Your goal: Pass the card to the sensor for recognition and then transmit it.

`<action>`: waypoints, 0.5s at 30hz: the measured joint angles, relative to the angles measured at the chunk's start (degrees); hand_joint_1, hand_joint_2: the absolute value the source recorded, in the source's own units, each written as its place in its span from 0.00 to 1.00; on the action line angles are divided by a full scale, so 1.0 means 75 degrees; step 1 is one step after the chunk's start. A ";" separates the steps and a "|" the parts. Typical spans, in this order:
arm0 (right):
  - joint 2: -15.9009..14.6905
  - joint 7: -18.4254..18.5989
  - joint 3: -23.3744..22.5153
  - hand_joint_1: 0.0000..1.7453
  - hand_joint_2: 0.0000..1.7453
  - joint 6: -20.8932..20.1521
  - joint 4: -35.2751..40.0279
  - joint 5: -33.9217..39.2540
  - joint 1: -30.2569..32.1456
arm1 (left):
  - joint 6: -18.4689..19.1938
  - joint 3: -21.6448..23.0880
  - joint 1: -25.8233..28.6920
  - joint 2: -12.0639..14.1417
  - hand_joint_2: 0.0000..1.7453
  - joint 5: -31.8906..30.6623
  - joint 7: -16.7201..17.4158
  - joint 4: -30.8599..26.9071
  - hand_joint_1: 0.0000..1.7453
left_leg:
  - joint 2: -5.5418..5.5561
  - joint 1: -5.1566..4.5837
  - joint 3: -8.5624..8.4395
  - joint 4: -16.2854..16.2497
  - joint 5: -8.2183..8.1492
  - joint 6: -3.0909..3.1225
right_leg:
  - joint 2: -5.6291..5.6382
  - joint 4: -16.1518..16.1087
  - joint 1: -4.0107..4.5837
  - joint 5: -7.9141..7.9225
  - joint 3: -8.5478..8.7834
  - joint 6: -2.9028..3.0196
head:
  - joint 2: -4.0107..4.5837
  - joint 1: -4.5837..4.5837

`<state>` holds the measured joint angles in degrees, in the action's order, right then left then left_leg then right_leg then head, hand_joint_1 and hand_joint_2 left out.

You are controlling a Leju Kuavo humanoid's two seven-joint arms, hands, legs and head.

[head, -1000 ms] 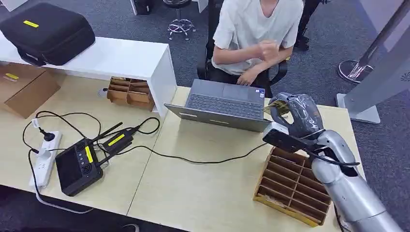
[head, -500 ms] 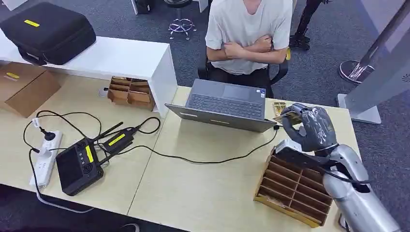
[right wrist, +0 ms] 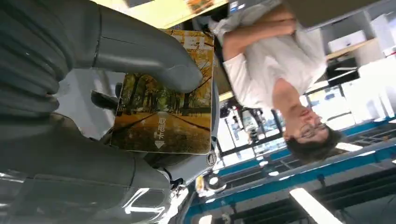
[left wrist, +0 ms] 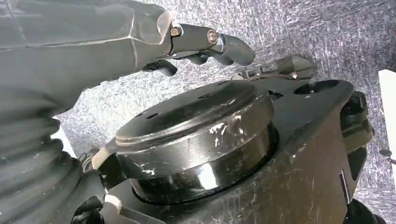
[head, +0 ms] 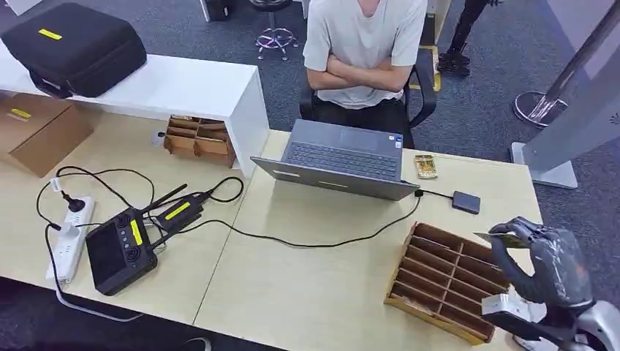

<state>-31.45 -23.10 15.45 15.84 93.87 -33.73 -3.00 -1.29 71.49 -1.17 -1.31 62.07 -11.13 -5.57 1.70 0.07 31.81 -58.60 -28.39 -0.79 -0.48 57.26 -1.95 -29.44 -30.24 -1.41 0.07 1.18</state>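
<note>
So the card (right wrist: 163, 93) sits clamped in the right hand (head: 545, 263) — thick thumb (right wrist: 144, 56) pressed across its printed face, darker fingers behind it, an autumn tree-lined road on the front with an arrow and some characters. From the head view the card (head: 501, 238) pokes out past the fingertips, roughly level, held above the far corner of the wooden divider tray (head: 439, 274) that lies just below the hand. Beyond the fingertips, a little way off on the table (head: 307, 285), lies a small dark box (head: 466, 202) wired by a cable to the laptop (head: 340, 157) — I take that for the sensor, though nothing on it says so. A small yellowish item (head: 425, 166) lies beyond it, near the laptop's corner. A person (head: 365, 51) sits behind the laptop with arms folded, well apart from the hand.

The left hand (left wrist: 140, 42) hangs low over grey carpet, fingers loosely apart and holding nothing.

My guess is the recognition step is already done: the card is gripped but no longer over the dark box. The next move calls for carrying the card away from that box, off to the right past the tray, keeping the pinch firm so it does not slip, then offering it across to the person.
</note>
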 joint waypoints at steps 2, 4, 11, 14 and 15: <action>-0.0100 -0.0073 -0.0615 1.00 1.00 0.0003 0.0149 0.0070 0.0472 | 0.0000 0.0000 -0.0001 -0.0012 1.00 0.0024 0.0000 0.0026 0.00 | -0.0005 0.0000 -0.0001 0.0000 -0.0002 0.0001 | 0.0008 0.0000 0.0000 0.0000 0.0000 0.0000 | 0.0000 0.0000; -0.0155 -0.0117 -0.1225 1.00 1.00 -0.0014 0.0187 0.0155 0.0846 | -0.0006 0.0000 -0.0001 -0.0026 1.00 0.0041 0.0000 0.0032 0.00 | -0.0006 -0.0001 0.0000 0.0000 -0.0002 0.0001 | 0.0010 0.0000 -0.0002 0.0000 -0.0001 0.0000 | 0.0000 -0.0003; -0.0178 -0.0058 -0.3005 1.00 1.00 0.0027 -0.0046 -0.0184 0.1534 | -0.0009 0.0000 -0.0003 -0.0050 1.00 0.0079 0.0000 0.0050 0.00 | -0.0007 -0.0002 -0.0004 -0.0001 -0.0002 0.0002 | 0.0015 -0.0001 -0.0002 0.0001 -0.0001 0.0000 | 0.0000 0.0000; -0.0178 0.0233 -0.3580 1.00 1.00 0.0536 -0.0357 -0.1140 0.1702 | -0.0009 0.0000 -0.0003 -0.0052 1.00 0.0079 0.0000 0.0053 0.00 | -0.0007 -0.0002 -0.0004 -0.0002 -0.0002 0.0002 | 0.0014 0.0000 -0.0002 0.0001 -0.0001 -0.0001 | 0.0000 0.0000; -0.0178 0.0311 -0.3738 1.00 1.00 0.0731 -0.0448 -0.1438 0.1757 | -0.0009 0.0000 -0.0003 -0.0052 1.00 0.0079 0.0000 0.0053 0.00 | -0.0007 -0.0002 -0.0004 -0.0002 -0.0002 0.0002 | 0.0015 0.0000 -0.0002 0.0001 0.0000 -0.0001 | 0.0000 0.0000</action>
<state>-32.79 -20.77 -12.58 21.33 90.51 -44.51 10.17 -1.36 71.49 -1.19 -1.70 62.66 -11.13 -5.18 1.65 0.06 31.79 -58.62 -28.41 -0.78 -0.37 57.25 -1.97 -29.43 -30.24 -1.41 0.07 1.18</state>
